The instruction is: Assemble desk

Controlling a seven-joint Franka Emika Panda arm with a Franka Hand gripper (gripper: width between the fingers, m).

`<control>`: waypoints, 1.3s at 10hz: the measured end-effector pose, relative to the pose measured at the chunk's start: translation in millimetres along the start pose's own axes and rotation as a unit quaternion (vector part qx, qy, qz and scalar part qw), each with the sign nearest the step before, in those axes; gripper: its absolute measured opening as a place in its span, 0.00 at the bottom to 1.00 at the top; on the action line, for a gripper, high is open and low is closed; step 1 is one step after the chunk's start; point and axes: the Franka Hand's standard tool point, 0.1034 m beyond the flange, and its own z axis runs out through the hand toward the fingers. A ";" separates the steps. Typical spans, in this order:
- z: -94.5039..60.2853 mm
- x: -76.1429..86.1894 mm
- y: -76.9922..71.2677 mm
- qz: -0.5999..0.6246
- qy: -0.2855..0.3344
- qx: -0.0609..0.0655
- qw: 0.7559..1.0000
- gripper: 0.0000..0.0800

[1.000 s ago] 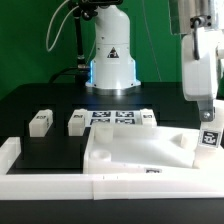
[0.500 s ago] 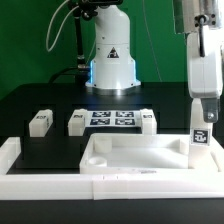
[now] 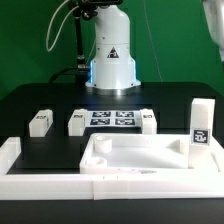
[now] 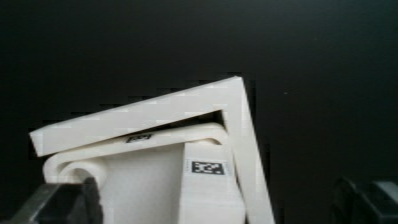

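My claw (image 4: 214, 208) hangs wide open and empty above one leg block (image 3: 202, 124), standing upright, apparently seated, in the corner of the desk panel (image 3: 130, 160) beneath it. Three loose leg blocks (image 3: 77, 122) wait well aside; the next needs a square grasp.

A green backdrop (image 3: 20, 30) rises behind the black table (image 3: 30, 97)

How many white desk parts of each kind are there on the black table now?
wide flat white rimmed plastic panel: 1
small white rectangular tagged leg blocks: 4
Total: 5
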 end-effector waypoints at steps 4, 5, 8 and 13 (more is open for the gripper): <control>8.0 3.5 -0.1 -0.003 0.004 0.003 1.000 0.81; 8.1 3.6 0.0 -0.008 0.004 0.003 1.000 0.81; 10.5 2.9 25.1 -0.069 0.003 0.000 0.998 0.81; 24.1 9.6 53.2 -0.266 0.007 -0.024 0.964 0.81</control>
